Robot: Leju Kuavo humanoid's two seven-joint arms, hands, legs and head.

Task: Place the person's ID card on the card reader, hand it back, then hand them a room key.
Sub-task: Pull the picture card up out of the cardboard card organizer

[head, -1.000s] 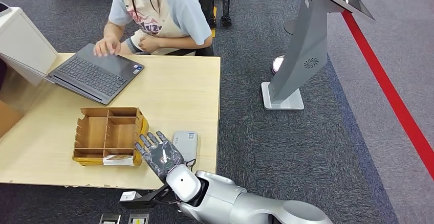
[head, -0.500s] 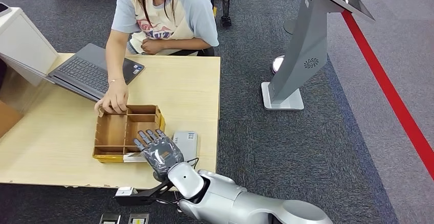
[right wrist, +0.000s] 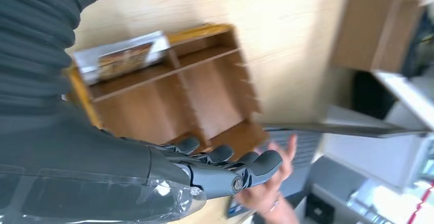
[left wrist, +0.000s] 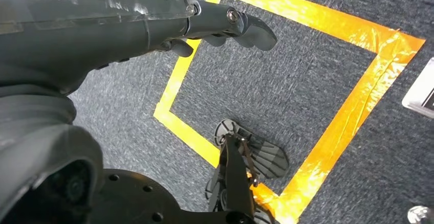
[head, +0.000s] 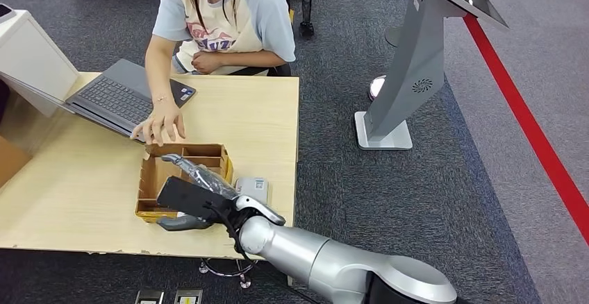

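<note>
Over the wooden tray (head: 217, 157), right hand (head: 201, 177) outstretched, empty.

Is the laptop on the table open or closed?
Open: the laptop's keyboard faces up in the head view, beside the person's hand.

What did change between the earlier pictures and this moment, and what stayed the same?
The wooden tray slid right along the table, toward the card reader, pushed by the person's hand, which left the laptop and now rests at the tray's far edge. The right hand turned from palm-down and reached over the tray, holding nothing. Laptop, reader and kiosk stayed.
</note>
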